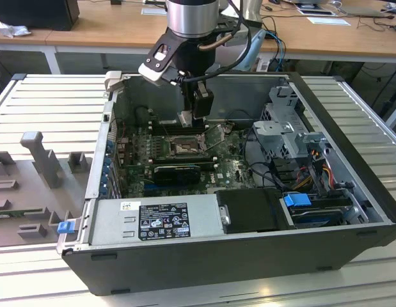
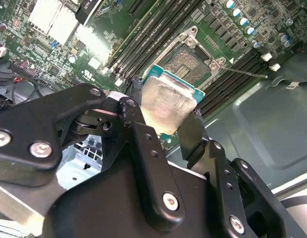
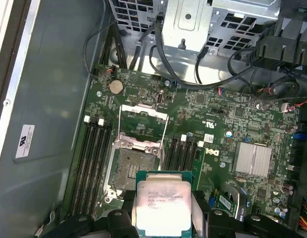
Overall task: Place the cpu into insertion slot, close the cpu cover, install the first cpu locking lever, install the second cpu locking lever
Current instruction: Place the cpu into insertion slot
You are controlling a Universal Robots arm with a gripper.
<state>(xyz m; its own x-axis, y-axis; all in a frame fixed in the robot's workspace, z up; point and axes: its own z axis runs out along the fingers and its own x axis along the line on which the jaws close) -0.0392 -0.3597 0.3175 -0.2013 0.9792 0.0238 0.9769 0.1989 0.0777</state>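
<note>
Exterior view: my fingers (image 1: 196,114) hang inside the open computer case (image 1: 249,256), which lies on its side on the ribbed bench (image 1: 50,109). The cpu (image 1: 186,118) shows as a small pale plate at my fingertips, held above the motherboard. The insertion slot (image 1: 183,147) lies below my fingers, its field uncovered. The black graphics card (image 1: 178,171) sits just past the slot, on the side away from the case's back wall.

Second wrist view: my fingers (image 2: 165,111) are closed on the cpu (image 2: 168,101), one black fingertip on each of two opposite edges. The chip has a pale silver metal top with a stepped rim, mounted on a green carrier that shows along the far edges. The surface is bright and smooth. Beyond my fingertips lies the insertion slot (image 2: 190,59), black-framed with a brownish contact field, flanked on both sides by the long memory slots (image 2: 158,34).

First wrist view: the cpu (image 3: 163,208) sits between my fingers (image 3: 163,218), level, with small dark print on its metal top. The insertion slot (image 3: 128,166) is just ahead of the chip and not covered by it. The cpu cover (image 3: 143,110) stands swung open on the far side of the slot, the board visible through its window.
</note>
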